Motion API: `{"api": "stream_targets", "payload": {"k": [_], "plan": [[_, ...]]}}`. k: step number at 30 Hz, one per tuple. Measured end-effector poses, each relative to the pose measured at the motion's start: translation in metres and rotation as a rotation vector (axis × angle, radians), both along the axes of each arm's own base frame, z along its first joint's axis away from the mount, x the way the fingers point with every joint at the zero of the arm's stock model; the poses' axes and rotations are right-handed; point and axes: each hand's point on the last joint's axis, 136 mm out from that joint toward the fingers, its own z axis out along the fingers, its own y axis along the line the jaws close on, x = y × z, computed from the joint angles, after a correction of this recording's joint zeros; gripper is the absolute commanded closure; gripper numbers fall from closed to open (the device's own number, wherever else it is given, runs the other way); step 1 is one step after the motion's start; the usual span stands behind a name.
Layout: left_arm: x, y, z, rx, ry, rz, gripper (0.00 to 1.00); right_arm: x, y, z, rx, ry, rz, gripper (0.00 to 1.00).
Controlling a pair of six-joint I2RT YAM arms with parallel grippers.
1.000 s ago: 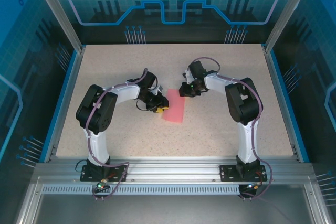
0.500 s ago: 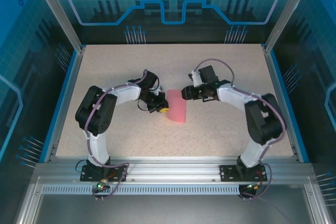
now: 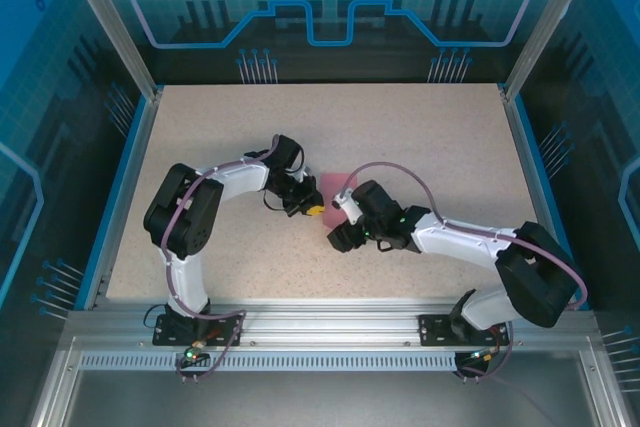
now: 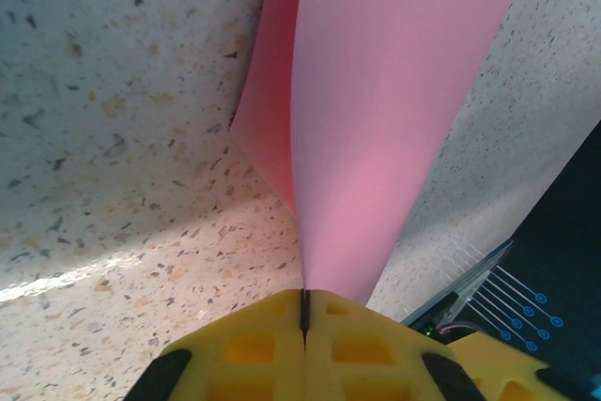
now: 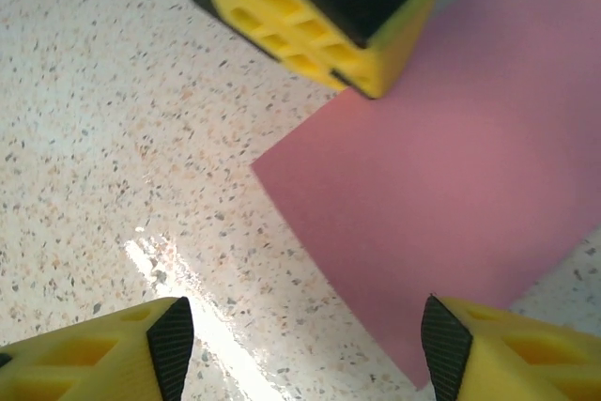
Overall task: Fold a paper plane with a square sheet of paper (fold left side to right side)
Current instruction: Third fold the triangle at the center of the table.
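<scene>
The square sheet of paper [image 3: 338, 184] is pink-red and lies folded into a narrow strip mid-table, partly under my right arm. My left gripper [image 3: 311, 209] is shut on the strip's left edge. In the left wrist view the yellow fingers [image 4: 244, 349] meet with the paper [image 4: 376, 119] rising out of the seam in two layers. My right gripper [image 3: 338, 239] hovers at the strip's near end, open. In the right wrist view its fingertips [image 5: 174, 345] stand wide apart above the paper's corner [image 5: 451, 176], holding nothing, with the left gripper's yellow fingers [image 5: 319, 35] ahead.
The speckled table [image 3: 220, 137] is bordered by blue side rails [image 3: 125, 177] and an aluminium frame along the near edge [image 3: 320, 332]. My right arm's forearm [image 3: 455, 239] stretches low across the table in front of the paper.
My right arm has swung from the paper's far right edge round to its near end, and its jaws have opened. The left gripper stays pinched on the paper's left edge.
</scene>
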Motion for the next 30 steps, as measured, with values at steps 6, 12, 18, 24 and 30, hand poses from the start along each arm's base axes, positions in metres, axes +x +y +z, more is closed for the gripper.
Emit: {"api": "stream_targets", "payload": {"k": [6, 12, 18, 24, 30], "plan": [[-0.001, -0.001, 0.001, -0.006, 0.012, 0.007, 1.0, 0.001, 0.008, -0.019, -0.077, -0.019, 0.041, 0.32], [-0.001, -0.001, 0.001, -0.008, 0.013, 0.006, 1.0, 0.012, 0.021, -0.021, -0.099, -0.04, 0.065, 0.44], [-0.002, -0.002, 0.001, -0.008, 0.013, 0.002, 1.0, 0.018, 0.024, -0.017, -0.094, -0.064, 0.063, 0.75], [-0.004, -0.002, 0.0, -0.004, 0.017, -0.002, 0.88, 0.02, 0.024, -0.016, -0.082, -0.055, 0.046, 1.0], [-0.004, 0.009, 0.001, 0.04, 0.0, -0.009, 0.64, 0.022, 0.019, -0.019, -0.048, -0.016, 0.035, 1.0]]}}
